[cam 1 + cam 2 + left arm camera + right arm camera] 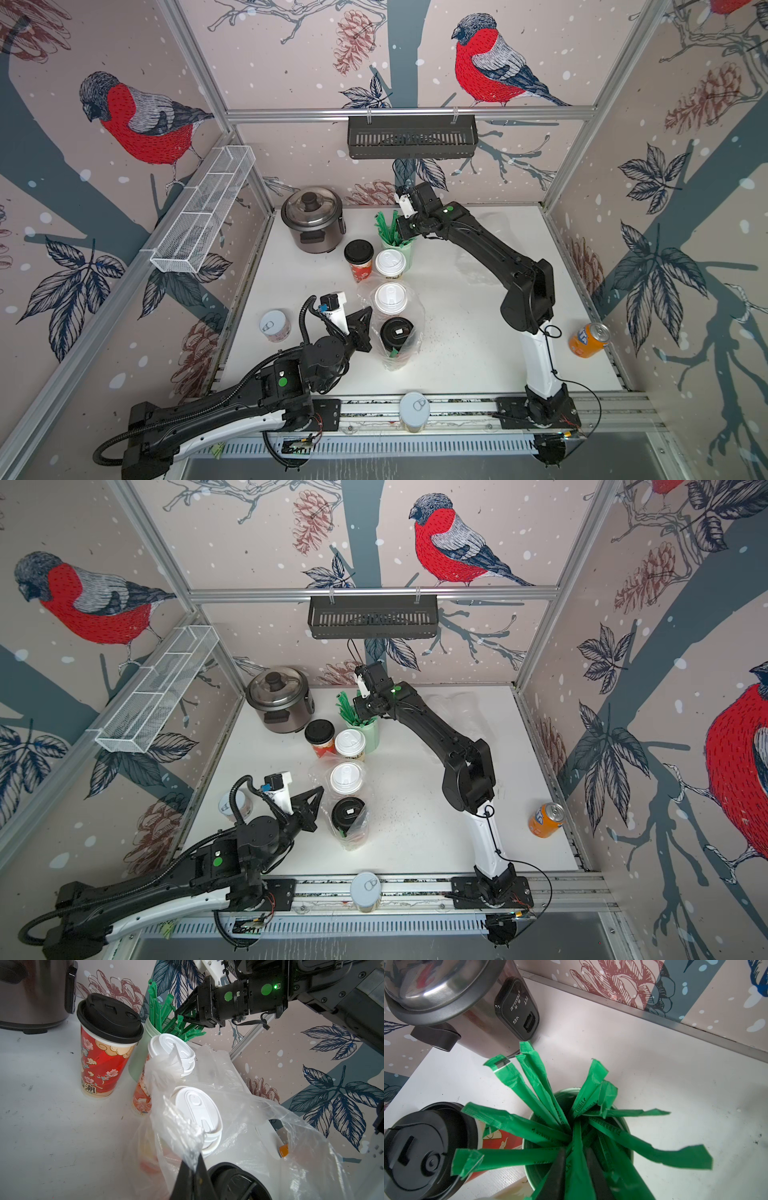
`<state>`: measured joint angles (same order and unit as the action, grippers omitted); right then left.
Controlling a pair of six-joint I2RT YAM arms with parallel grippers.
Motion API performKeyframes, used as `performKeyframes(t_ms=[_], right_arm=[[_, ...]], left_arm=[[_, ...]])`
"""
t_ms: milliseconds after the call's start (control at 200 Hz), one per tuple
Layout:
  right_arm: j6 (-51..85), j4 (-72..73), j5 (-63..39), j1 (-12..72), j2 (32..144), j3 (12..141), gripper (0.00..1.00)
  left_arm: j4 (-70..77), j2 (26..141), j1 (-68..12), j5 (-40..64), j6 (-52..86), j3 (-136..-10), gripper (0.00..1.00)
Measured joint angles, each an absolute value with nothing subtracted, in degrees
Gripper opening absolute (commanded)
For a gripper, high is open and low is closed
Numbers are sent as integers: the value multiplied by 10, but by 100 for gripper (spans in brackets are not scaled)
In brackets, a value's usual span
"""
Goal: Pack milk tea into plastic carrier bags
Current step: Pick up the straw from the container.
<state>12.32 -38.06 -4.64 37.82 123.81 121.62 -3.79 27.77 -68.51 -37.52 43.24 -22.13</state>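
Your left pincer [192, 1169] is clamped on the plastic bag [176, 1130], while your right pincer [574, 1150] sits narrow astride one green straw [577, 1136], grip unclear.

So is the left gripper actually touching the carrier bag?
Touching. The left wrist view shows the left gripper shut on the carrier bag, with bunched plastic pinched between its fingers.

This looks like a robot lab booth dressed up as a drinks counter. An aluminium-profile frame [411, 112] holds bullfinch wallpaper panels [141, 120]. The left arm [232, 399] and right arm [490, 245] are bolted to a rail [457, 405] beside a white tabletop [457, 332] with a rice cooker [311, 220] and takeaway cups [358, 259].
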Motion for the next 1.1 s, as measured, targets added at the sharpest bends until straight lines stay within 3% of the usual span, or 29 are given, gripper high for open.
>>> performKeyframes(t_ms=[135, 490, 830, 1101], right_arm=[[124, -376, -46, 378, 1239, 1220, 4], [117, -377, -26, 397, 1190, 1232, 2], [73, -444, 94, 475, 1063, 1235, 1], [69, -517, 186, 583, 942, 1204, 0]], left_arm=[[-38, 276, -685, -375, 433, -222, 0], [-38, 276, -685, -375, 435, -224, 0], [-38, 285, -685, -373, 434, -232, 0], [-38, 289, -685, -373, 431, -238, 0]])
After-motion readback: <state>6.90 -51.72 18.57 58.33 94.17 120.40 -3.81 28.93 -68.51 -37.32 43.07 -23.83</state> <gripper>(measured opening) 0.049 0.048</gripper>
